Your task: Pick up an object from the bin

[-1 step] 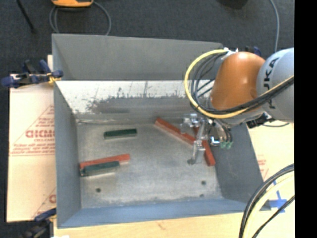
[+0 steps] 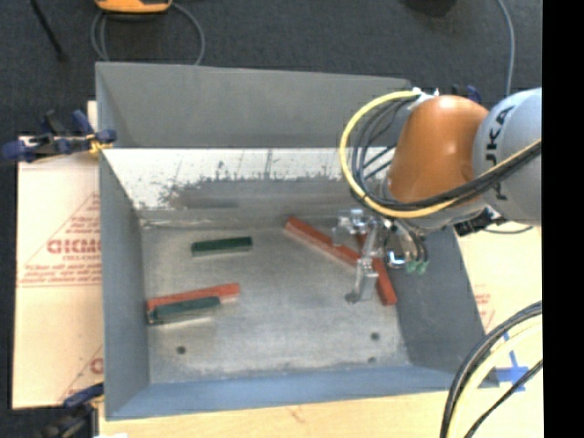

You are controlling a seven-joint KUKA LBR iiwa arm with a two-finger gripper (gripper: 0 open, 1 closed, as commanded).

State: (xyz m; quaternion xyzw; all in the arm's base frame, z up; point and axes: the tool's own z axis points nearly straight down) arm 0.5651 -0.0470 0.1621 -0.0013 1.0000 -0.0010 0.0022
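Overhead view of the grey metal bin [image 2: 274, 336] with the arm entering across its right wall. The end effector [image 2: 362, 281] hangs low over the right part of the bin floor, directly above a long, flat red-orange bar [image 2: 318, 242]. This bar is a slender strip that looks sharply bent under the end effector. It lies on the slant, its upper end towards the middle of the far wall and its lower end towards the right wall. The metal tip of the end effector crosses the bar near that lower end, so a short red stub shows beyond it on the right-wall side. Whether the end effector is released, clenched or grasping the bar cannot be told from this angle. The orange cover [image 2: 438, 149] and the looped cables [image 2: 363, 158] of the wrist overhang the far right corner of the bin.

Three further strips lie well apart from the end effector. A dark green bar [image 2: 222, 245] rests left of centre, roughly parallel to the far wall. Nearer the left wall, a second red-orange bar [image 2: 196, 294] lies just beside another dark green bar [image 2: 182, 310], the two almost parallel.
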